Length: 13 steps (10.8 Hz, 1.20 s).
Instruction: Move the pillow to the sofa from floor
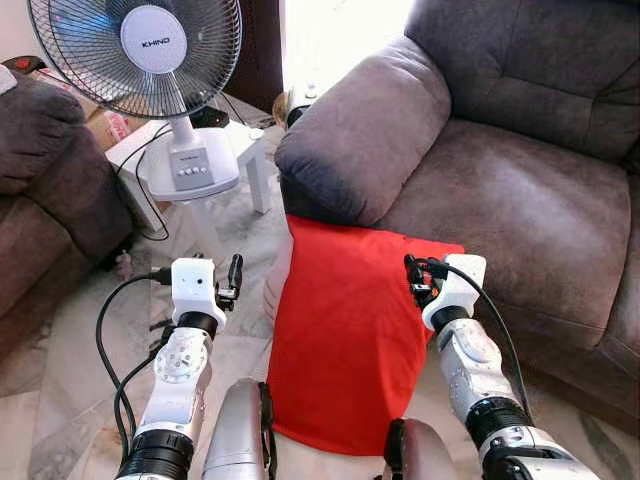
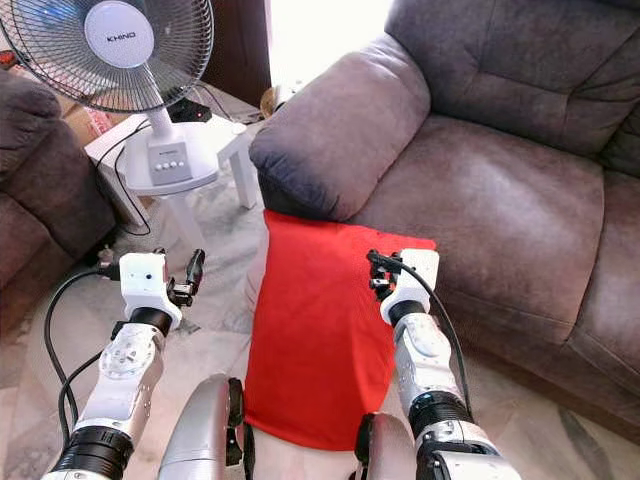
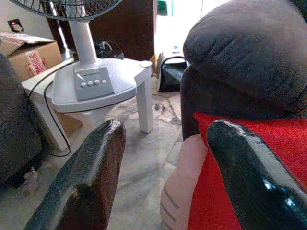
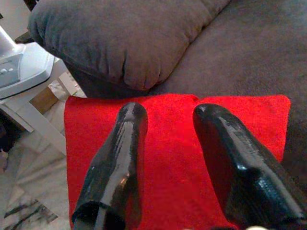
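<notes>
Both arms are silver metal with rounded, jointed segments ringed by black knurled collars near the lower edge of the head views. Each wrist ends in a white boxy housing above a black ring. The left pincer (image 1: 234,277) and right pincer (image 1: 411,275) each carry two long, glossy black fingers (image 3: 249,182) with rounded tips. A black cable loops from each white housing back along its forearm.

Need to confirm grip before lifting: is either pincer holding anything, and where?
Nothing held: left pincer and right pincer are open beside and above the red fabric pillow.
</notes>
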Motion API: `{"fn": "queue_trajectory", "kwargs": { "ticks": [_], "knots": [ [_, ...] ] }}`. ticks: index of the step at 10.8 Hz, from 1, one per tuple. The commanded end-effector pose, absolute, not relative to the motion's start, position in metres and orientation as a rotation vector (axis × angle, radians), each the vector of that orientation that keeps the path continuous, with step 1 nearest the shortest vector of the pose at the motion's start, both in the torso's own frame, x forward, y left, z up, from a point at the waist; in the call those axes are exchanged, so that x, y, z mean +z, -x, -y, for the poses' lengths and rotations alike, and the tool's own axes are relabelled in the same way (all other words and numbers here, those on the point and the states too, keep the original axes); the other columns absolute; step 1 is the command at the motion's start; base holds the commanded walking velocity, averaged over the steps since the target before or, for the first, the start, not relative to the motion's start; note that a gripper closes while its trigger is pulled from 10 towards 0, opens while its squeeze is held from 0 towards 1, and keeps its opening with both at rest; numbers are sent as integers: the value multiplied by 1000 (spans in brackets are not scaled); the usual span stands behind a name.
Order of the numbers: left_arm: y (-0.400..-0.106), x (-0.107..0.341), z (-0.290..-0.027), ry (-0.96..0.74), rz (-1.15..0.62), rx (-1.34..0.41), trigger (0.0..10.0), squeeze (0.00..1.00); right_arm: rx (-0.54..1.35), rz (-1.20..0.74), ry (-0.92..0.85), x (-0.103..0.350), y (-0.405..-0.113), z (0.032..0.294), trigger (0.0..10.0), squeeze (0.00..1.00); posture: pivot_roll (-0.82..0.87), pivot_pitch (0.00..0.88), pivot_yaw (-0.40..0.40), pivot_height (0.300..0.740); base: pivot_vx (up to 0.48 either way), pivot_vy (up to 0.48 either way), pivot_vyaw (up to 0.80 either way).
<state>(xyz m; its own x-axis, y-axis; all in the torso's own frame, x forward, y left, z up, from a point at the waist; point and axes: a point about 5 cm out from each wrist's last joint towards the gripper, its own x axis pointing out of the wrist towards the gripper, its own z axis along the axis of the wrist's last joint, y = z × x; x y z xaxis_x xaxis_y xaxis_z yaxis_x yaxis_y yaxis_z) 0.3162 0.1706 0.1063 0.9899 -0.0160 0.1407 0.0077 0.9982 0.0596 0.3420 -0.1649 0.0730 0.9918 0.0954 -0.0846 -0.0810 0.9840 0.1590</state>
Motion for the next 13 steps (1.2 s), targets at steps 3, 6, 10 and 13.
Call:
{"fn": "queue_trajectory", "kwargs": {
  "ticks": [3, 6, 10, 13],
  "knots": [
    [-316, 102, -171, -57, 113, -7, 10000, 0, 101, -105, -171, 73, -344, 163, 10000, 0, 155, 205, -26, 595, 0, 0, 0],
    [-315, 99, -171, -52, 98, -8, 10000, 0, 105, -142, -175, 70, -344, 161, 10000, 0, 157, 212, -29, 576, 0, 0, 0],
    [-316, 101, -171, -52, 101, -12, 10000, 0, 122, -124, -167, 72, -345, 158, 10000, 0, 159, 215, -26, 571, 0, 0, 0],
    [-316, 100, -170, -50, 97, -15, 10000, 0, 125, -154, -168, 68, -345, 157, 10000, 0, 160, 217, -26, 571, 0, 0, 0]
  ]
}}
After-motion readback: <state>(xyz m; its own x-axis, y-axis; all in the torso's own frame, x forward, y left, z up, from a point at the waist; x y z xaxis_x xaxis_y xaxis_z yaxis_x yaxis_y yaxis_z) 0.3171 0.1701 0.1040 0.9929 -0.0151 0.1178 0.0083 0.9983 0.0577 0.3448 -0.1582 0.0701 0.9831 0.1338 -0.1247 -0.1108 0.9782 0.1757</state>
